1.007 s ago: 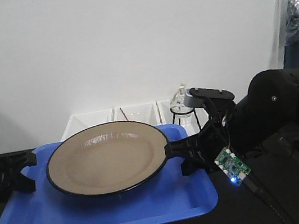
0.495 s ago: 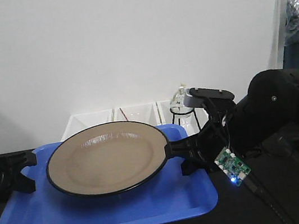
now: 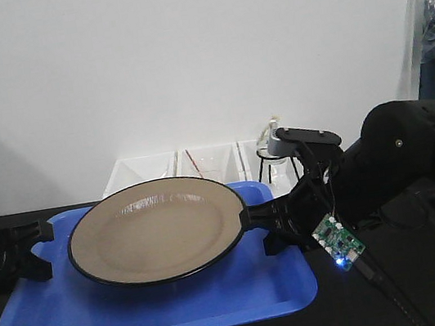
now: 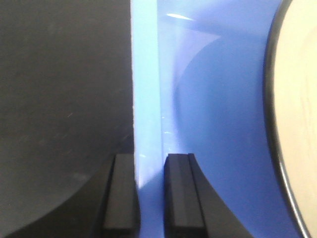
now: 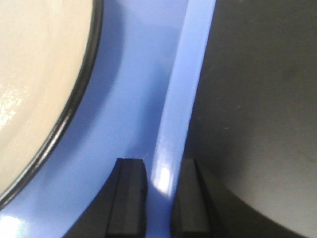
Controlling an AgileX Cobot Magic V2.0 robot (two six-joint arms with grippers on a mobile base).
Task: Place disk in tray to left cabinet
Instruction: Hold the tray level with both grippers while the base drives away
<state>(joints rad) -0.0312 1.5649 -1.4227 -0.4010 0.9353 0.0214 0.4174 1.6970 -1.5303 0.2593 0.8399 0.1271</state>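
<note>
Plain white wall (image 3: 183, 52) at the back, dark black surface (image 3: 434, 277) underneath. Out past the fingertips, up against that wall: a row of small white bins (image 3: 201, 163) and a little black wire stand (image 3: 271, 164) with something glassy on it, too blurry to call. Stretched between the left gripper (image 4: 148, 166) and the right gripper (image 5: 158, 171): the blue tray (image 3: 142, 315), long side toward the camera. Flat inside it, the disk (image 3: 158, 229), tan and glossy with a thin black rim, about midway between the two sets of jaws. On the left, jaws closed down on the tray's rim, one black finger (image 4: 121, 193) outside the pale blue lip and the other inside, pinching it. Same deal on the right: lip sandwiched between both pads, jaws squeezed onto it. Disk edge inboard of each inner finger, with a strip of bare blue tray floor in the gap, so no finger contact with the disk on either side. The tray hangs well clear of the surface. Dangling just behind the right jaws, under the wrist: a small green circuit board (image 3: 339, 241) with a blue LED lit.
</note>
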